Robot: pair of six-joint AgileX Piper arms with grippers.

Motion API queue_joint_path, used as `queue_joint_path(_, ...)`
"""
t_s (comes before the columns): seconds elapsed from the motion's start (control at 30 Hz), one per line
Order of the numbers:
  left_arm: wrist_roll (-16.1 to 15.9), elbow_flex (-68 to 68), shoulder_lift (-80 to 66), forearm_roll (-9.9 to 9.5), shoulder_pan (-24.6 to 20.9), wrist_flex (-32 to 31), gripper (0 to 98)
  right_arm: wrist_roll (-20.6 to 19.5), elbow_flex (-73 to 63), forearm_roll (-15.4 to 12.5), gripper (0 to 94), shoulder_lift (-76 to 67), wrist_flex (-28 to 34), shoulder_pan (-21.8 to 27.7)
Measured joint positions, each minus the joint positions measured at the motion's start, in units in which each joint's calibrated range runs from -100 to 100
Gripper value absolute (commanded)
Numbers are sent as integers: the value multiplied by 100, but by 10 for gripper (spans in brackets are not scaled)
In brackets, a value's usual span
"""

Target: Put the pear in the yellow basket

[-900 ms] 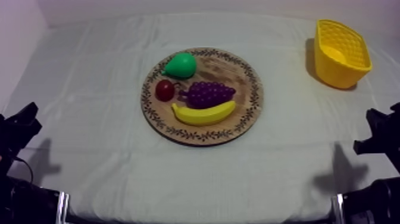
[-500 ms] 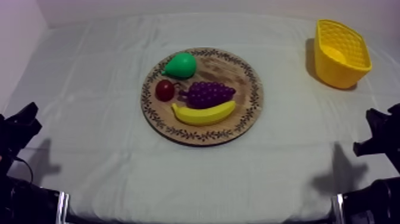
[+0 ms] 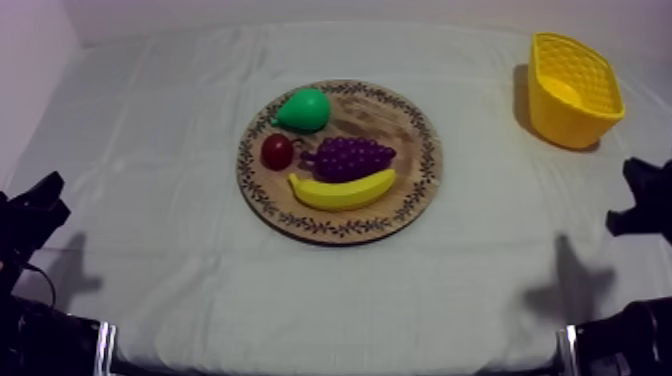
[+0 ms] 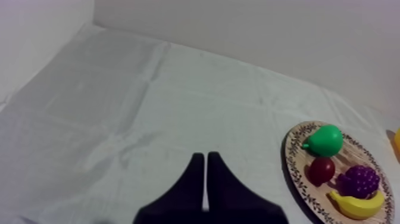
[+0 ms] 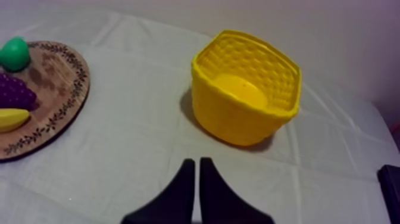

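A green pear (image 3: 304, 109) lies at the far left of the round wooden board (image 3: 408, 138), apart from both grippers. The yellow basket (image 3: 562, 122) stands upright at the table's far right. My left gripper (image 3: 40, 205) sits low at the left edge; in the left wrist view its fingers (image 4: 205, 164) lie together as a narrow wedge, well short of the pear (image 4: 324, 141). My right gripper (image 3: 645, 195) is at the right edge, below the basket. Its fingers (image 5: 197, 167) are shut on nothing, pointing at the cloth in front of the basket (image 5: 238, 119).
On the board, a small red fruit (image 3: 277, 151), a bunch of grapes (image 3: 352, 157) and a banana (image 3: 342, 190) lie close below the pear. Bare cloth stretches between board and basket and along the front.
My right gripper has shifted a little toward the far side and the right edge in the top view. The left arm, the fruit and the basket have not moved.
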Motion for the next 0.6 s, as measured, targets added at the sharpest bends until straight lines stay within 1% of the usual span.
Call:
queue_joint_path(0.2, 0, 0, 0, 0, 0, 0, 1, 178, -1433, -374, 6, 1236, 514, -34)
queue_joint_path(0.4, 0, 0, 0, 0, 0, 0, 1, 379, -3199, -722, 6, 2598, 1301, -104)
queue_joint_path(0.53, 0, 0, 0, 0, 0, 0, 1, 476, -4371, -907, 6, 3448, 1883, -178)
queue_joint_path(0.6, 0, 0, 0, 0, 0, 0, 1, 504, -4937, -923, 6, 3859, 2137, -262)
